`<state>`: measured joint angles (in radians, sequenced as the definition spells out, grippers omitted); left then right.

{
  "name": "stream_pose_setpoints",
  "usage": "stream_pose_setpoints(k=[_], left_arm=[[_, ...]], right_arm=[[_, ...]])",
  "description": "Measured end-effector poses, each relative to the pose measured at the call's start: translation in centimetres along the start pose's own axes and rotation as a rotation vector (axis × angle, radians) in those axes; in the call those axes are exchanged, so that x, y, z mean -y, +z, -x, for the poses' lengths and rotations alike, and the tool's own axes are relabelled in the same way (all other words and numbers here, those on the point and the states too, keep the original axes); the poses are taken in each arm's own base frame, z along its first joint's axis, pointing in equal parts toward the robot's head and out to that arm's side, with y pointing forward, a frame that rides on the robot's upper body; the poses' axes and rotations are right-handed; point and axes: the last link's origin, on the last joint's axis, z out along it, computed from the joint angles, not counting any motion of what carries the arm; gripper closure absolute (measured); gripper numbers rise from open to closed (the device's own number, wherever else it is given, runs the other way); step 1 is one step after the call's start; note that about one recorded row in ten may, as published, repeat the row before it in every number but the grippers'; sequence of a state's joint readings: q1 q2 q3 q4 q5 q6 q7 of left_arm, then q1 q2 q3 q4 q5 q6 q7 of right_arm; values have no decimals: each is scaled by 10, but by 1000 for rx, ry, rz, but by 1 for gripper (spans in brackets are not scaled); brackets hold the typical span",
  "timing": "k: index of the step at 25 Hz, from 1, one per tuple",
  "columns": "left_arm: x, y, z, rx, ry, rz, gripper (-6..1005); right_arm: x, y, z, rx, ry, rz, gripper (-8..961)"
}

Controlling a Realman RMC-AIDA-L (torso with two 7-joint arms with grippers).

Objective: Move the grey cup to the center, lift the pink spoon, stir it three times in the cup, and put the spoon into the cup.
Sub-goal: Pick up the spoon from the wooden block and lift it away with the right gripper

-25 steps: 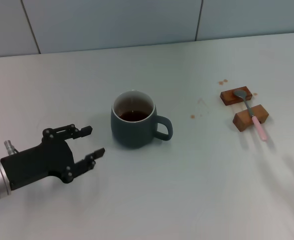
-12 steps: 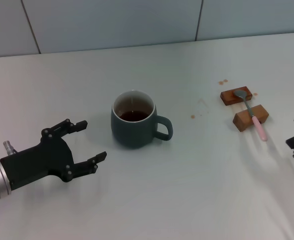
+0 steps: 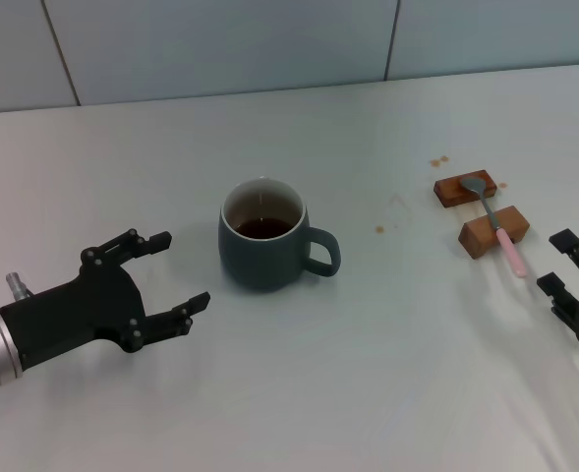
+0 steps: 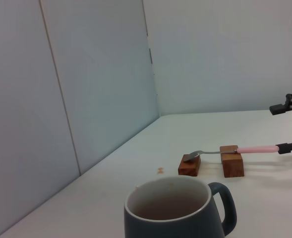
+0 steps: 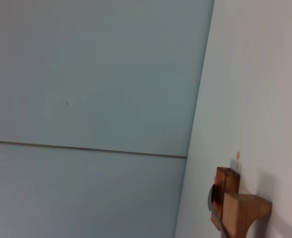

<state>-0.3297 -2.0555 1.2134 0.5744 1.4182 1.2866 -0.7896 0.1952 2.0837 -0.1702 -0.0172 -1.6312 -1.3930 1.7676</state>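
The grey cup (image 3: 265,236) sits mid-tabletop (image 3: 368,374), just beyond the left claw (image 3: 167,273), whose fingers are spread wide and apart from it. The pink spoon (image 3: 497,225) bridges two wooden blocks (image 3: 480,210), its handle raised for pinching, just ahead of the right claw (image 3: 558,263), also spread.

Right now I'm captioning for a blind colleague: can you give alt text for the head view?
A grey cup of dark liquid stands mid-table, untouched, with the open left gripper beside it. On the right a pink spoon lies across two wooden blocks, with the open right gripper just past its handle.
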Motion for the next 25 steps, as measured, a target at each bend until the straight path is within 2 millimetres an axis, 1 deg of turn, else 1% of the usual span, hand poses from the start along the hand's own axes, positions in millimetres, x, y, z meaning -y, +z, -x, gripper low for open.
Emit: stream_pose_setpoints(k=[7,15,25], left_arm=[[0,-1,0,-1,-1,-2,153],[-1,-1,0,-1,-1,-2,154],[-1,-2,1,0,4,-2,155]], right_arm=[[0,6,-2,-8,7,-6,116],[-1,19,-6,-36,-1,-18,115],[-3,24,-8,-54,-5,-11,116]])
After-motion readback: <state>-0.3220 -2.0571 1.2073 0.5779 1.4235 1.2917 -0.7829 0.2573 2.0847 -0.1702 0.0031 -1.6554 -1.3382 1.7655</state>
